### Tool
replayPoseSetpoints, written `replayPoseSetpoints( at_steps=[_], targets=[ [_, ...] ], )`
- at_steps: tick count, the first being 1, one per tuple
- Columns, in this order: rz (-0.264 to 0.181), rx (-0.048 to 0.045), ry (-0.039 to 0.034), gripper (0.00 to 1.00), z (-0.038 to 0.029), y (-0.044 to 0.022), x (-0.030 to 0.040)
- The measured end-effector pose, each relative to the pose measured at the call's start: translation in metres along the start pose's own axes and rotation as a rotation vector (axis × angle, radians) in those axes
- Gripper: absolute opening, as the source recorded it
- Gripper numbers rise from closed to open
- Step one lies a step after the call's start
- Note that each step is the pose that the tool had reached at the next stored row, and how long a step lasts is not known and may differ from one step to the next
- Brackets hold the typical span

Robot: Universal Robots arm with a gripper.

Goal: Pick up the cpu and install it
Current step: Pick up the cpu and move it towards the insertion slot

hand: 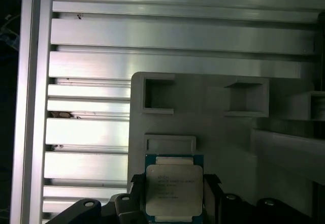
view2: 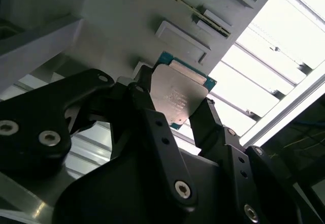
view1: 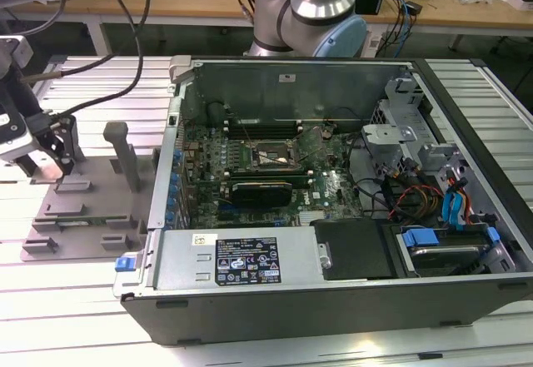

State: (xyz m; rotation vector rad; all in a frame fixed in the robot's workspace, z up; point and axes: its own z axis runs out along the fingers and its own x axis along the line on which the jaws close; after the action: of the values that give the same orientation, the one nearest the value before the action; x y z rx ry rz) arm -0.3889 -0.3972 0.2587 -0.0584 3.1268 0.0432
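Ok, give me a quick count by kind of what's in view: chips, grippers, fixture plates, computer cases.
cpu: 1
gripper: 1
grey fixture plate: 1
open computer case: 1
Total: 4

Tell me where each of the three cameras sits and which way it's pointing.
Exterior view: off the arm, raised, looking down on the open computer case and grey fixture plate; the arm and gripper show.
First wrist view: on the wrist, facing along the gripper onto the cpu.
Second wrist view: on the wrist, slanted past the gripper at the cpu.
Shared: both wrist views show the gripper shut on the cpu, fixture plate behind.
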Motion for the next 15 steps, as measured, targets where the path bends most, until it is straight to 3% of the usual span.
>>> replayPoseSetpoints(
  at_steps=[15],
  targets=[
    [0.0,0.0,0.0,0.55,-0.0219,0.0006,-0.0003]
  ],
)
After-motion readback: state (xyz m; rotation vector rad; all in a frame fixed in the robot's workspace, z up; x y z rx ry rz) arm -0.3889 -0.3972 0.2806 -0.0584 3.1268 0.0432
